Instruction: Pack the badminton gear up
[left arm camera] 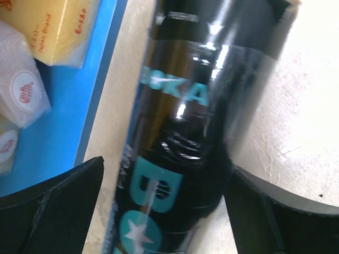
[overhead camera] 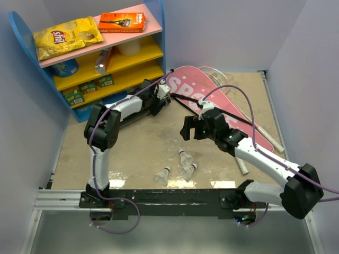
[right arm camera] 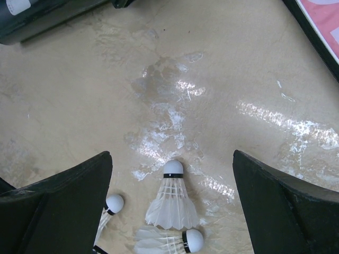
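beside the blue shelf (left arm camera: 69, 121), the black tube (left arm camera: 212, 79) lies on the tabletop (left arm camera: 296, 116) between the wide-apart jaws of the left gripper (left arm camera: 167, 172). the right gripper (right arm camera: 172, 156), also spread open, hangs above three shuttlecocks (right arm camera: 172, 201), touching none of them.

Left arm (overhead camera: 98, 161) and right arm (overhead camera: 265, 161) are built of white links and black joint housings, tipped with black wedge-shaped fingers (right arm camera: 58, 206), and trailed by lilac cables (overhead camera: 252, 114).
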Controlling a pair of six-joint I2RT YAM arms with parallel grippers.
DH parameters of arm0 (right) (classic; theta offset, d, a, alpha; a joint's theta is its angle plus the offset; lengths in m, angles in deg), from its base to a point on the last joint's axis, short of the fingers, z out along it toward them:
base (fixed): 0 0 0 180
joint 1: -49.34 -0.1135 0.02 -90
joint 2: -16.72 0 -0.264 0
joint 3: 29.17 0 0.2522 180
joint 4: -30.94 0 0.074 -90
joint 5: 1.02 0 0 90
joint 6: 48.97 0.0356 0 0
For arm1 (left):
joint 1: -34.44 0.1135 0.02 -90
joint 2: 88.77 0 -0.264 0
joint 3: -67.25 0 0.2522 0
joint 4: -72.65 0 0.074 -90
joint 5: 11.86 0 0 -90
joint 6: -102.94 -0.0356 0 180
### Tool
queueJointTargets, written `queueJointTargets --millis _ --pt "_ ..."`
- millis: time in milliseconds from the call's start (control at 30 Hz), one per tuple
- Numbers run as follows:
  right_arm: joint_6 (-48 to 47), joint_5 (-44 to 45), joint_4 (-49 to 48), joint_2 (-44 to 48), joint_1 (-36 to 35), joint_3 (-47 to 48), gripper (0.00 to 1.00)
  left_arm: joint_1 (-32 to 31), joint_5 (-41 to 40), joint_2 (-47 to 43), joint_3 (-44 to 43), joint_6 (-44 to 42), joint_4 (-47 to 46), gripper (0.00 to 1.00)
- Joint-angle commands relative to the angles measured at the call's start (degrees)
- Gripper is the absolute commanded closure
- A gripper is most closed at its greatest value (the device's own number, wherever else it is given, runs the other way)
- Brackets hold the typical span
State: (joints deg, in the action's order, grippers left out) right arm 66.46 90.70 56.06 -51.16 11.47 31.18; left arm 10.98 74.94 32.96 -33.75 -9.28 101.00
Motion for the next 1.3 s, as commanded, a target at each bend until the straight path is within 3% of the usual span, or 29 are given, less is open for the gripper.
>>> queueJointTargets --millis 0,200,233,333,467,633,700,900,1067,1267 --pt "-0.56 -1.36 -1.95 -0.06 -0.10 0.26 0.01 0.09 2.94 1.40 -0.65 -1.69 -0.26 0.12" --pt "0.32 -1.63 -1.95 -0.77 -0.19 0.17 0.01 0.17 5.31 -0.70 1.19 -1.16 -0.53 0.44" --pt "0.67 -1.63 -1.86 -0.85 -0.19 0.17 0.01 0.17 5.31 -1.14 1.55 -0.90 -0.79 0.60" --pt "0.76 -1.63 -1.42 -0.85 -0.19 0.17 0.01 0.08 5.31 -2.81 2.78 0.59 -0.53 0.86" --pt "0.50 -3.21 -0.20 0.20 -0.28 0.43 0.01 -0.35 8.12 -7.20 5.84 4.71 -0.26 0.94" --pt "-1.96 -2.43 6.21 3.79 -0.19 2.28 0.02 -3.34 10.32 -18.53 12.53 4.82 0.96 0.95" --pt "-3.62 -2.59 9.89 5.47 -0.19 3.86 0.02 -5.09 12.07 -23.70 15.16 4.64 3.41 0.99" --pt "-5.92 -6.37 18.42 12.06 -0.28 9.22 0.04 -13.53 15.24 -38.12 24.30 7.53 2.46 0.99" --pt "-6.53 -12.86 17.91 18.82 -0.28 9.31 0.07 -17.13 18.23 -47.18 30.10 12.28 3.52 0.98" --pt "-9.34 -21.56 22.13 19.19 -0.28 12.82 0.09 -19.16 18.41 -56.14 37.22 16.68 4.40 1.00"
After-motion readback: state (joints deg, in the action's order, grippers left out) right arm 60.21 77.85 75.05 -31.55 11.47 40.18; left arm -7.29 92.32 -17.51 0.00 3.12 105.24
